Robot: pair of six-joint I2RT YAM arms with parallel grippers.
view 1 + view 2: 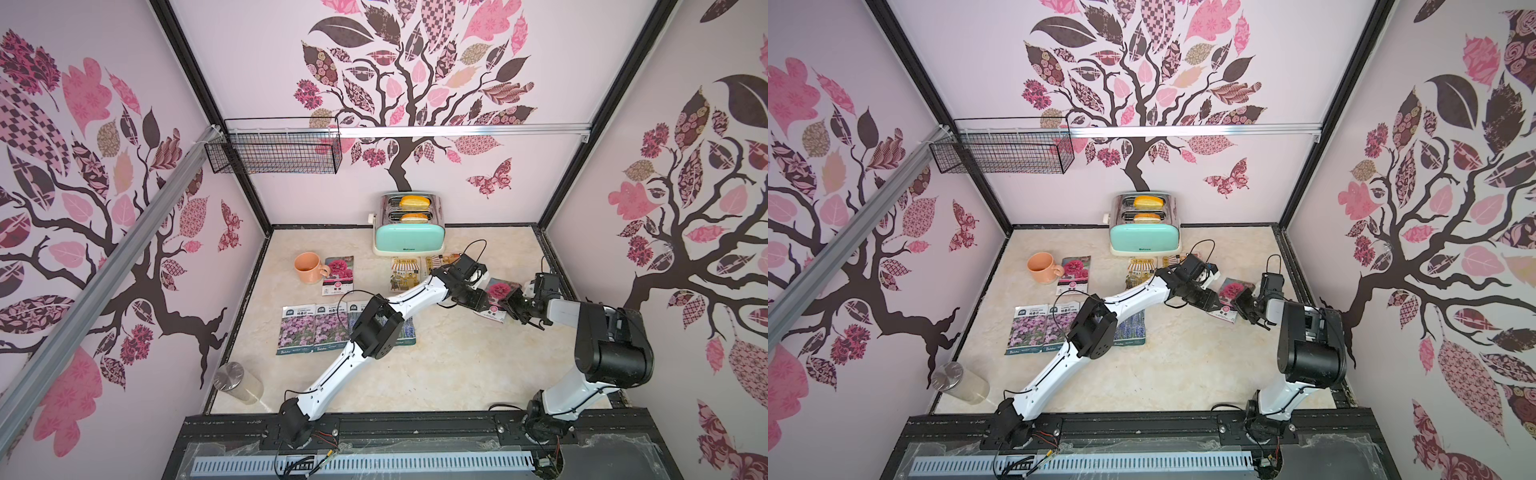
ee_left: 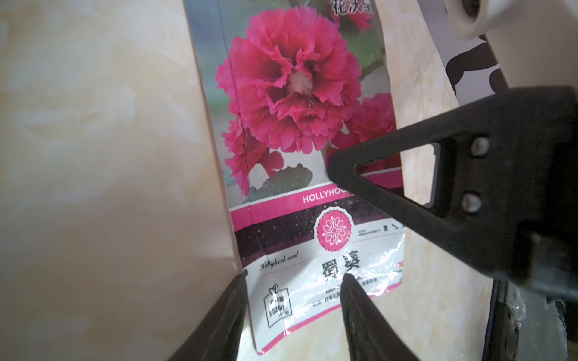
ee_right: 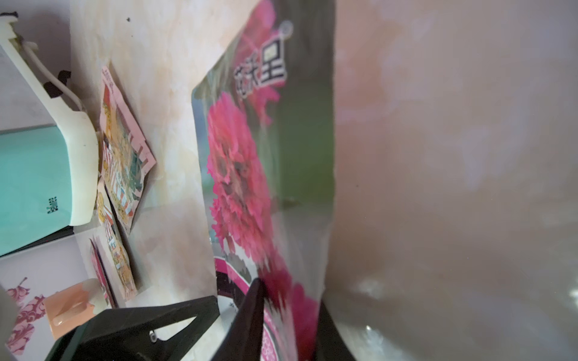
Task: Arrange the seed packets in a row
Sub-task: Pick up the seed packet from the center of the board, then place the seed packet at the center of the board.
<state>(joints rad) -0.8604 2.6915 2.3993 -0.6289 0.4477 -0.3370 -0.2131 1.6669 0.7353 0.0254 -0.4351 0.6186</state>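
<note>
A magenta-bloom seed packet (image 1: 498, 296) (image 2: 300, 93) sits tilted at the table's right. My right gripper (image 1: 512, 306) (image 3: 291, 300) is closing on its right edge, and the sheet bends between the fingers. My left gripper (image 1: 484, 301) (image 2: 295, 276) stands open with the packet's lower end between its jaws. In both top views, two pink-purple packets (image 1: 296, 330) (image 1: 330, 328) lie side by side, with a lavender packet (image 1: 1131, 330) partly under the left arm. Two orange shopfront packets (image 1: 404, 274) (image 1: 440, 262) and another magenta packet (image 1: 338, 275) lie further back.
A mint toaster (image 1: 409, 226) with bread stands at the back wall. An orange mug (image 1: 307, 268) touches the far magenta packet. A glass jar (image 1: 237, 382) lies at the front left corner. A wire basket (image 1: 274, 145) hangs on the back wall.
</note>
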